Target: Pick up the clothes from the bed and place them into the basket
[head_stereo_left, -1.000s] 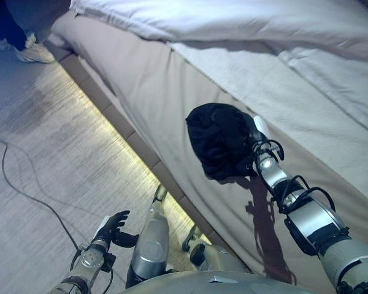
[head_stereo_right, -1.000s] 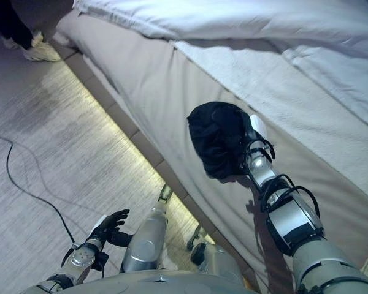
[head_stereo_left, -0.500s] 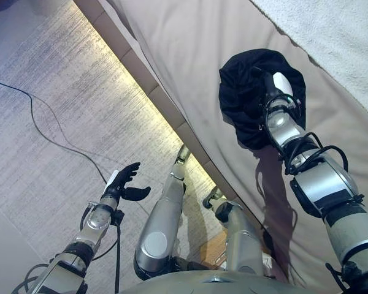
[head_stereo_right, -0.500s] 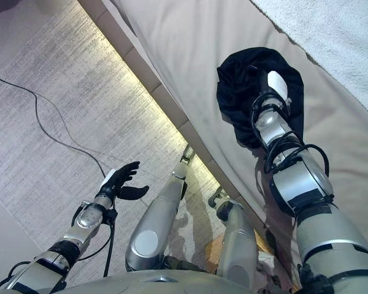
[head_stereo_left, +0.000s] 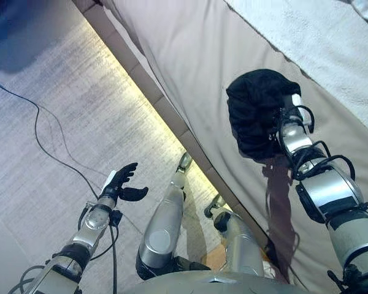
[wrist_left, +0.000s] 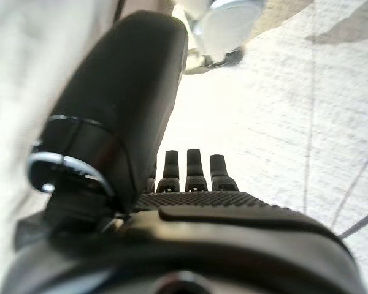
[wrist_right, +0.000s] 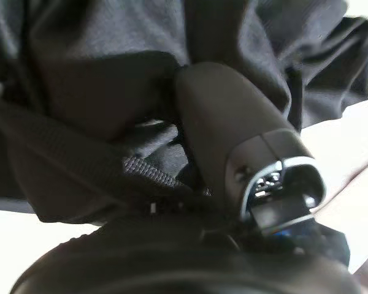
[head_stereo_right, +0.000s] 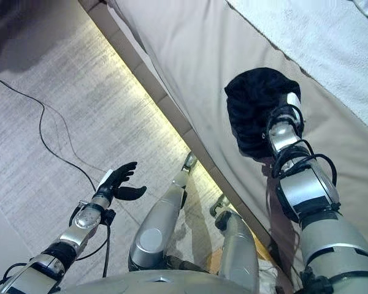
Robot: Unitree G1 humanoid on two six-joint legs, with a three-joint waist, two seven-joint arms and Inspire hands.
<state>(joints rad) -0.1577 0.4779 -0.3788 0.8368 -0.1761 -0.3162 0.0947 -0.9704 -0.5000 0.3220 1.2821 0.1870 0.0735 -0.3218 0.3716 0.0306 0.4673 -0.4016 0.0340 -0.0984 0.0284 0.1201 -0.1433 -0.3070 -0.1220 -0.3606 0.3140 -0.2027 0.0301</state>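
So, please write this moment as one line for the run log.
right hand: closing on black garment | garment: on bed | left hand: open, empty | basket: not in view

The right hand (wrist_right: 233, 153) has its thumb pressed into bunched black cloth (wrist_right: 110, 73).

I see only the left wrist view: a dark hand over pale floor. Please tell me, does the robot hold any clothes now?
Observer: Not yet. The right hand is closing on a black garment on the bed.
Operator: Is the basket near it?
Observer: No basket shows in any view.
Operator: And my left hand, is anything in it?
Observer: The left hand is open and empty, low over the floor, away from the bed.
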